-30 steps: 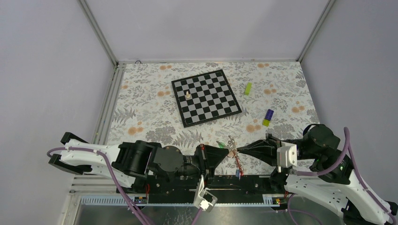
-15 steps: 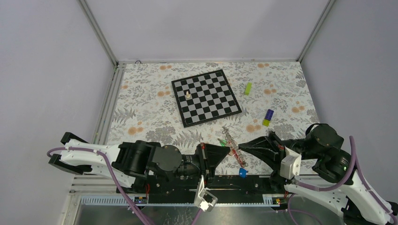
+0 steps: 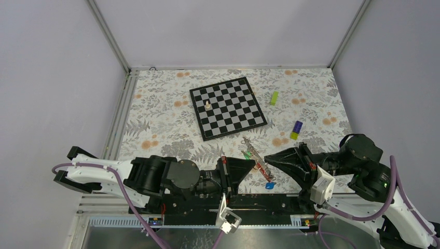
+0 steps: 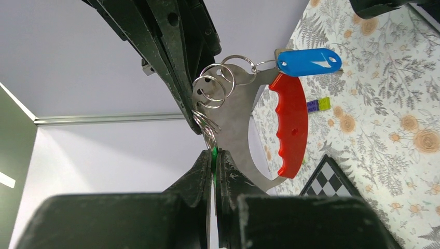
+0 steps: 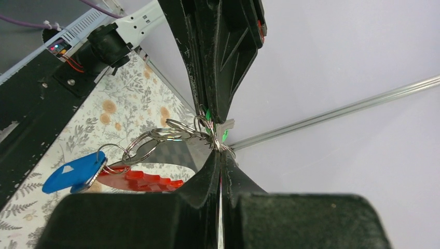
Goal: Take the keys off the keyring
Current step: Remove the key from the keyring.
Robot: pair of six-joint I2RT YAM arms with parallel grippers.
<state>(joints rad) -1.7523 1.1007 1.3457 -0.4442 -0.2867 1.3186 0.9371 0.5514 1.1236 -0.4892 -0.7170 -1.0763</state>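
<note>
I find both pincers clamped, meeting tip to tip at lower centre of the overhead view, above the floral table (image 3: 155, 124). The left gripper (image 4: 214, 156) pinches a green-headed key (image 4: 213, 151). The right gripper (image 5: 219, 154) pinches the keyring (image 5: 167, 135) cluster. A blue tag (image 4: 308, 61) and a red-handled metal piece (image 4: 288, 124) hang from the rings.

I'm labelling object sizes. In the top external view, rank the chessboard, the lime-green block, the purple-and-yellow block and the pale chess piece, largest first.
1. Chessboard.
2. Purple-and-yellow block.
3. Lime-green block.
4. Pale chess piece, smallest.
</note>
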